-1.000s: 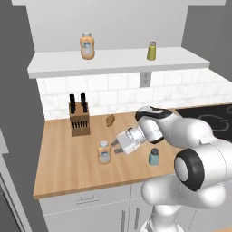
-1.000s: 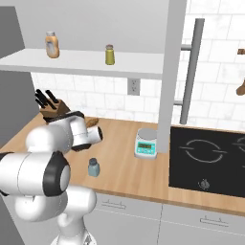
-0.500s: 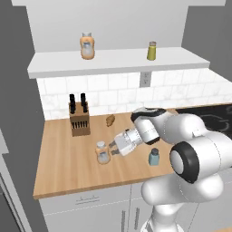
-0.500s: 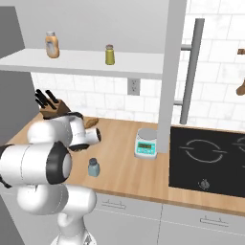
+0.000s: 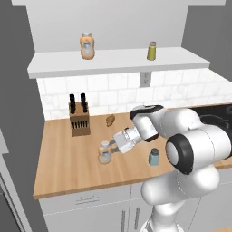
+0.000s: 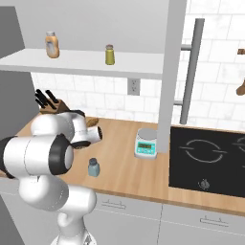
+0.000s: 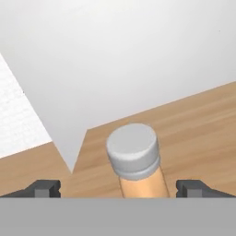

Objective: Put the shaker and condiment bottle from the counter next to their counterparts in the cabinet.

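The condiment bottle [image 5: 105,152] stands upright on the wooden counter [image 5: 63,167], with a pale orange body and a grey-white cap [image 7: 133,150]. My gripper [image 5: 111,147] is open, low beside the bottle, and the bottle sits between its two fingertips [image 7: 44,188] without touching them. The small blue-grey shaker [image 5: 154,157] [image 6: 94,167] stands on the counter to the right, near the arm. On the white cabinet ledge [image 5: 118,63] above are the counterparts: a wider orange bottle [image 5: 87,45] [image 6: 52,44] and a yellow-green shaker [image 5: 152,50] [image 6: 110,54].
A knife block [image 5: 78,120] stands against the tiled wall, with a small brown item [image 5: 110,119] to its right. A kitchen scale [image 6: 145,143] sits further right, next to a black cooktop [image 6: 210,160]. A tall cabinet front with a vertical handle [image 6: 189,72] rises there.
My gripper has crept a little to the left, closer around the condiment bottle. Its jaws have stayed open, and the bottle has shifted slightly; the shaker has not moved.
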Controlling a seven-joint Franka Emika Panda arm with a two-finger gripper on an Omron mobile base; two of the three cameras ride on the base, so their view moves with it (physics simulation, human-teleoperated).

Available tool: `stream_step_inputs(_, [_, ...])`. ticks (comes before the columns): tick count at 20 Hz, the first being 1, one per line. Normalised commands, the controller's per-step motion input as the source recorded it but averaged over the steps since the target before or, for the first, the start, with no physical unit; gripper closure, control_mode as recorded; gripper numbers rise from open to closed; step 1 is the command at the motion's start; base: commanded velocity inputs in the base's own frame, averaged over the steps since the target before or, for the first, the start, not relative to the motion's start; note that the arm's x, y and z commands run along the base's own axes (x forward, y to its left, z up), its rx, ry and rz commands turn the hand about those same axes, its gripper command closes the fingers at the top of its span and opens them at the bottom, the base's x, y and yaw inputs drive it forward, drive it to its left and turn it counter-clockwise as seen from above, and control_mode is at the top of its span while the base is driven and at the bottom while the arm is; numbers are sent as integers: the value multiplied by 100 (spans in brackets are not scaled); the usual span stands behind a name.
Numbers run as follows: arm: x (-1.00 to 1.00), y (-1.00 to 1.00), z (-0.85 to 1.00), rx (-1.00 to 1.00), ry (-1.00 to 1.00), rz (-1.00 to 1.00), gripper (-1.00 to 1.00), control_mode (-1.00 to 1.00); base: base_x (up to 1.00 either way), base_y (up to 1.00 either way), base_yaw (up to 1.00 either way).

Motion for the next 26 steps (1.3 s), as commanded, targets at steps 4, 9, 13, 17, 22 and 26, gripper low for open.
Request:
stream_step_inputs(4, [-2, 0, -4, 0, 0, 0, -100, -100, 0, 0, 0])
stream_step_inputs(9, [0, 9, -21, -5, 11, 0, -100, -100, 0, 0, 0])
stream_step_inputs(13, [1, 10, -16, -4, 11, 0, -100, -100, 0, 0, 0])
stream_step_inputs(17, [5, 0, -8, 0, 10, 0, -100, -100, 0, 0, 0])
stream_step_inputs(22, [0, 6, -9, 0, 13, 0, -100, -100, 0, 0, 0])
stream_step_inputs(26, [11, 53, -24, -1, 35, 0, 100, -100, 0, 0, 0])
